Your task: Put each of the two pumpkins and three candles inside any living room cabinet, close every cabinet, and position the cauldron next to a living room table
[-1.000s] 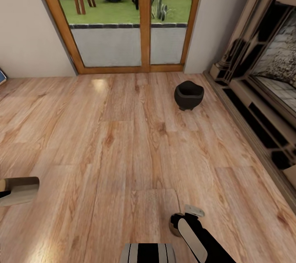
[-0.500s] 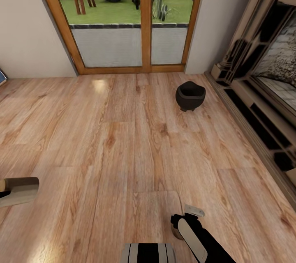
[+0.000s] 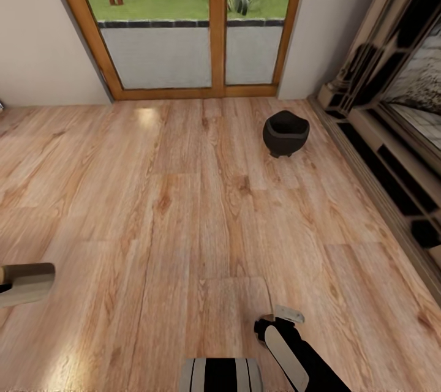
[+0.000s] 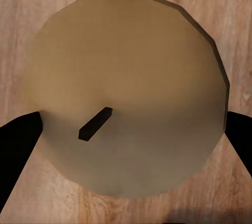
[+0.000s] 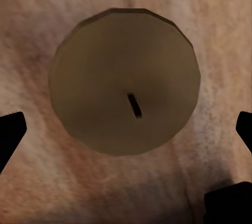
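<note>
The left claw (image 4: 126, 129) is gripping a beige candle (image 4: 126, 98), its dark fingers (image 4: 16, 150) pressing both sides of the smooth, faceted cylinder with a short dark wick. The right claw (image 5: 126, 124) is framing a second candle (image 5: 125, 79) of the same matte wax shape; its fingers (image 5: 10, 132) are sitting apart from the wax, so clamping cannot be confirmed. Well ahead of the right claw, the cauldron (image 3: 285, 133), a round black pot with a wide mouth and bulging belly, is standing on the glossy wood-plank floor (image 3: 184, 208), close to the fireplace surround (image 3: 392, 135). Beyond it, a wood-framed glass door (image 3: 190, 24) is showing a lawn.
</note>
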`<state>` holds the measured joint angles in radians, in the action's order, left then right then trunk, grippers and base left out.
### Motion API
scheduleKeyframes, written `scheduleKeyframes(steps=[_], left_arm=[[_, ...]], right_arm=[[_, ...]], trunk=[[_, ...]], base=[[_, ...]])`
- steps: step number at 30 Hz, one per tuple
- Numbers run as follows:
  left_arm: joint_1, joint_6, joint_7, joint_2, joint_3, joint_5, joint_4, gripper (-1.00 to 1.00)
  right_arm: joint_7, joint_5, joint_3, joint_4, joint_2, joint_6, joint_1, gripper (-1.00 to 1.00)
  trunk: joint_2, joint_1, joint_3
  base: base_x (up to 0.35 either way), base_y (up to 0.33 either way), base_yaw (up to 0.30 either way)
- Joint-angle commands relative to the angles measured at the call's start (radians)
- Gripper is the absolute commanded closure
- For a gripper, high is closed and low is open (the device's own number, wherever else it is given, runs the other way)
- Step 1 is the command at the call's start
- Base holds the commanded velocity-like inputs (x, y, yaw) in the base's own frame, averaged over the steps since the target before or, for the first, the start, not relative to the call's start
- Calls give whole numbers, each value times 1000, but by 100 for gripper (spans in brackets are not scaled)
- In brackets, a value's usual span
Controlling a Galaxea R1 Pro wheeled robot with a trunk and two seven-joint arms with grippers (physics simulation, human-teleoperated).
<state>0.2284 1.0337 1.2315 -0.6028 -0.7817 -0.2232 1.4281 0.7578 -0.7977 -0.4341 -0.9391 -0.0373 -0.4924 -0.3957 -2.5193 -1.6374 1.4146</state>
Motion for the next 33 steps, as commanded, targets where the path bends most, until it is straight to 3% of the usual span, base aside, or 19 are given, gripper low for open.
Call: scheduleKeyframes(steps=[1,15,23,33], left_arm=[[0,0,0,0,0,1,0,100],[0,0,6,0,-26,2,0,100],[0,0,71,-1,-28,-1,0,100],[0,0,79,-2,-28,-7,0,100]], right_arm=[[0,0,0,0,0,0,0,-100],[0,0,0,0,1,0,0,-100],[0,1,0,0,0,0,0,-100],[0,0,0,-1,-1,0,0,-100]], trunk=[[0,0,4],[-4,-7,58],[-4,-7,58],[-4,-7,58]], base=[[0,0,0],[0,0,0],[17,3,0],[124,41,0]])
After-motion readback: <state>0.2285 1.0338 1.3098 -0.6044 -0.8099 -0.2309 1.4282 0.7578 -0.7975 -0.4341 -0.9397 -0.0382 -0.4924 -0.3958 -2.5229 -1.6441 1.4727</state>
